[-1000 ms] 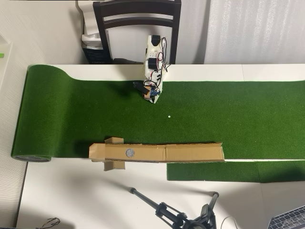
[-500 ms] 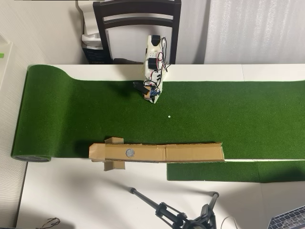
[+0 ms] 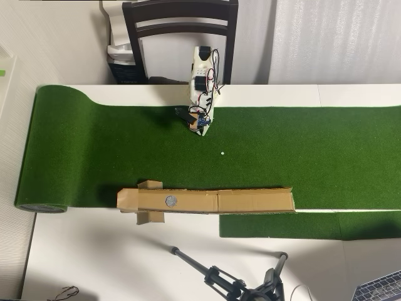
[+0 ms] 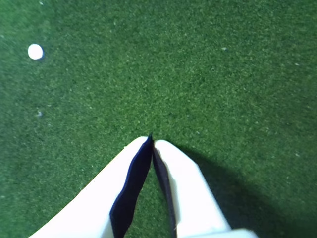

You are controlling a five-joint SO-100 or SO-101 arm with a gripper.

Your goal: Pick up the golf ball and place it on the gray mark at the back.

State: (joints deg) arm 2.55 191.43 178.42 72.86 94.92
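The golf ball does not show in either view. The gray mark [image 3: 170, 201] is a small round spot on a long brown cardboard strip [image 3: 250, 200] near the lower edge of the green turf in the overhead view. My white gripper [image 3: 202, 130] hangs over the turf's upper part, well apart from the strip. In the wrist view the gripper [image 4: 151, 141] points at bare turf, its two white fingers [image 4: 183, 173] meeting at the tips with nothing between them. A tiny white dot [image 3: 222, 153] lies on the turf near the gripper and shows in the wrist view [image 4: 35, 51] at upper left.
The green turf [image 3: 94, 150] is rolled at its left end on a white table [image 3: 94, 263]. A dark chair [image 3: 182, 31] stands behind the arm. A tripod [image 3: 232, 282] lies at the bottom, with a laptop corner [image 3: 382, 288] at lower right.
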